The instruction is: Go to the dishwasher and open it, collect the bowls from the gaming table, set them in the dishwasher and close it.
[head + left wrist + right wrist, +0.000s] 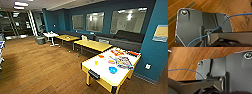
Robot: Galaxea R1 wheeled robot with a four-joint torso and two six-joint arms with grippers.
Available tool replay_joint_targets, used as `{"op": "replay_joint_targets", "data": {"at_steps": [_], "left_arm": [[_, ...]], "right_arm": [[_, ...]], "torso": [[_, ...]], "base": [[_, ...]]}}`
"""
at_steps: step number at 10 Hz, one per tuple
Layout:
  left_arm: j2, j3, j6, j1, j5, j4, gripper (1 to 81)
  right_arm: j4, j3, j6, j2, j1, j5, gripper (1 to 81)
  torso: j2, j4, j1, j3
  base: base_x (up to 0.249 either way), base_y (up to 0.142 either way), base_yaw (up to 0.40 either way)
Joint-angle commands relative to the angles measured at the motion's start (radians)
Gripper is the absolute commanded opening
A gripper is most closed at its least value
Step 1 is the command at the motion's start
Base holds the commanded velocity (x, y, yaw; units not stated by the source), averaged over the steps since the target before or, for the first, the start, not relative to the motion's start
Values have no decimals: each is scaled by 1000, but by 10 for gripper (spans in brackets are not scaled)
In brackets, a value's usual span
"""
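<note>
Wood-plank floor (209,6) is seen under both wrists — brown boards with a dark seam. A thin blue cable (220,25) is strung across the left wrist's plate; another blue cable (185,69) is seen at the right wrist. Neither claw's fingers can be made out, so whether they are spread or pressed together cannot be told.

Places relative to the claws cannot be fixed, so the head view is used. Nearest, low and to the right, the gaming table (103,75) is seen — glossy white top, yellow edges and legs. On its top a blue bowl (112,70) is set toward the near end, with an orange bowl (111,61) just beyond it and a small red bowl (101,56) further along. Bright printed sheets (123,61) are spread beside them.

Beyond it, yellow-wood tables (93,45) are lined along a dark sofa (125,40) under teal walls (156,50). Farthest, a white table (50,35) is noted.
</note>
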Motion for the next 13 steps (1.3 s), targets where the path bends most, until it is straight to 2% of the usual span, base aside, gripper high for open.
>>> {"op": "replay_joint_targets", "data": {"at_steps": [1,13], "left_arm": [[-8,9,0,-31,38,10,811],[-7,9,1,-31,40,11,811]], "right_arm": [[-14,18,-4,5,39,-25,811],[-14,15,-3,8,36,-25,811]], "torso": [[0,0,0,0],[0,0,0,0]], "base": [[140,105,0],[139,88,0]]}}
